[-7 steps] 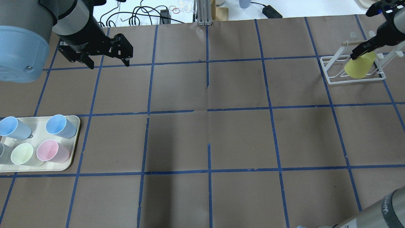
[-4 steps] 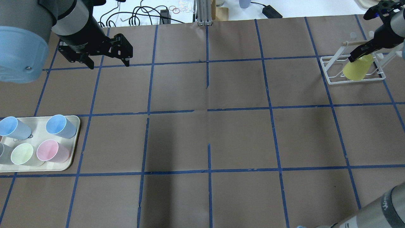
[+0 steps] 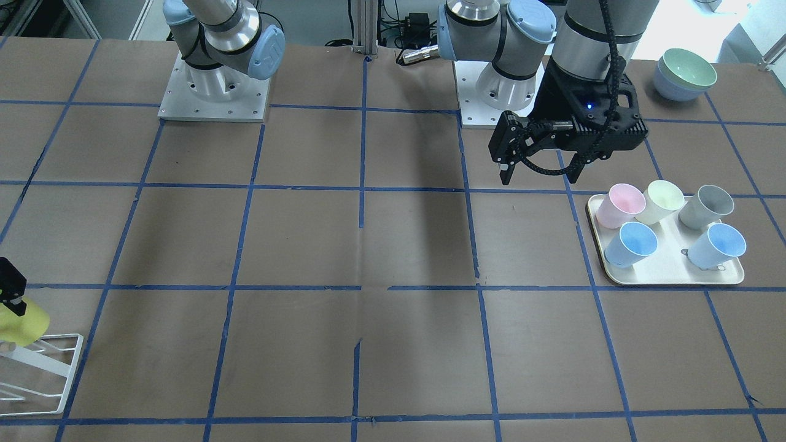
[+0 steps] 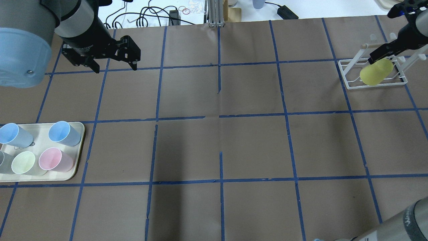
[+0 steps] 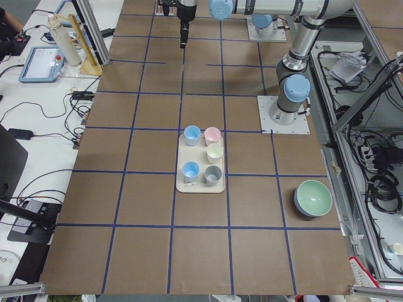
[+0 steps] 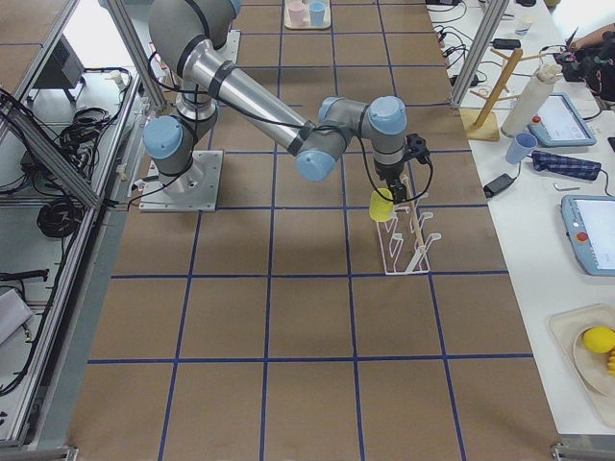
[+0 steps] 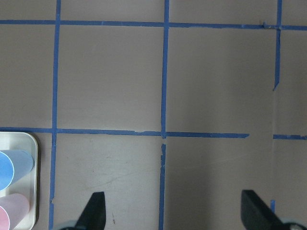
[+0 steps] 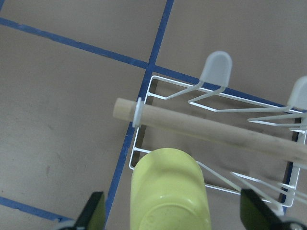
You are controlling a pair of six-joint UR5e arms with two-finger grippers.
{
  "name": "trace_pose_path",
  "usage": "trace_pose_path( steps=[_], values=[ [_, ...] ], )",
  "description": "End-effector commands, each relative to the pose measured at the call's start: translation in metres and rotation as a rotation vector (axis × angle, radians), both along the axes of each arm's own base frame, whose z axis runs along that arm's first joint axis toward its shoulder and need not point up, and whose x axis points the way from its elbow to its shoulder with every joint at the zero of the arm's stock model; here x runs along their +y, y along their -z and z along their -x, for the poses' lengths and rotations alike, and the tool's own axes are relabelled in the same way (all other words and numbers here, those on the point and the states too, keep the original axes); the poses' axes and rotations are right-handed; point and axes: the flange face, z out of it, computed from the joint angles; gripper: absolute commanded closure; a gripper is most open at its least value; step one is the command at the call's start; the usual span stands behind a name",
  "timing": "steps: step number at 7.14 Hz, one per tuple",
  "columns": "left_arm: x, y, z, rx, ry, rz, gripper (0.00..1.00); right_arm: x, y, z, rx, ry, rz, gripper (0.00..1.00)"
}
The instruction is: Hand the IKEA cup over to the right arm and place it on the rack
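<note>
Although the desk (image 4: 220,144) fills nearly all of the overhead view, the task's business sits in one corner of it, at about 2 o'clock. The right arm (image 6: 259,106) reaches out to that corner. The left arm (image 3: 589,43) hangs well apart at about 10 o'clock, so the hand-over looks done and the left side seems to have no further part.

The rack (image 4: 349,75) stands in that 2 o'clock corner, and its wooden rod (image 8: 216,130) runs across the right wrist view just above the cup. A tray (image 4: 41,142) at about 8 o'clock carries five other cups (image 3: 635,244).

The IKEA cup (image 4: 375,72) lies tilted over the rack's wires, base toward the wrist camera and mouth toward about 8 o'clock in the overhead view. Whether a rod runs up inside it I cannot tell.

The right gripper (image 8: 171,194) straddles the cup with its fingers (image 8: 96,211) spread wide and a clear gap on either side. I judge from this that the cup is let go and borne by the rack. The left gripper (image 7: 172,211) is likewise spread, with only bare desk between its fingers.

What seems left is small: the right arm has to draw clear without knocking the cup, and the cup must prove steady.
</note>
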Motion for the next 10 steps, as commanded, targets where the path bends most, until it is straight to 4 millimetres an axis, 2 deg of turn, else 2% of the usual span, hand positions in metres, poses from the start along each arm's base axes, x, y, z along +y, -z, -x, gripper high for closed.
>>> trace_pose_path(
  steps=[1, 3, 4, 5, 6, 7, 8, 9, 10],
  values=[
    [0.001, -0.001, 0.000, -0.003, 0.000, 0.001, 0.00, 0.032, -0.051, -0.017, -0.021, 0.036, -0.047, 0.00],
    [0.001, -0.001, 0.000, -0.003, 0.000, 0.001, 0.00, 0.090, -0.115, -0.054, -0.034, 0.182, -0.137, 0.00],
    [0.001, -0.001, 0.000, -0.001, 0.000, 0.001, 0.00, 0.117, -0.134, -0.080, -0.057, 0.180, -0.197, 0.00],
    [0.001, -0.001, 0.000, -0.001, 0.000, 0.001, 0.00, 0.137, -0.153, -0.108, -0.080, 0.278, -0.227, 0.00],
    [0.001, -0.001, 0.000, -0.003, 0.001, 0.000, 0.00, 0.152, -0.167, -0.144, -0.087, 0.316, -0.238, 0.00],
    [0.001, -0.001, 0.000, -0.003, 0.003, 0.001, 0.00, 0.162, -0.174, -0.168, -0.057, 0.296, -0.255, 0.00],
    [0.001, -0.001, 0.000, -0.003, 0.003, 0.001, 0.00, 0.168, -0.178, -0.186, -0.032, 0.294, -0.252, 0.00],
    [0.001, -0.001, 0.000, -0.005, 0.002, 0.001, 0.00, 0.183, -0.196, -0.205, 0.006, 0.307, -0.215, 0.00],
    [0.001, -0.001, 0.000, -0.003, 0.003, 0.001, 0.00, 0.195, -0.200, -0.216, 0.013, 0.337, -0.210, 0.00]
  ],
)
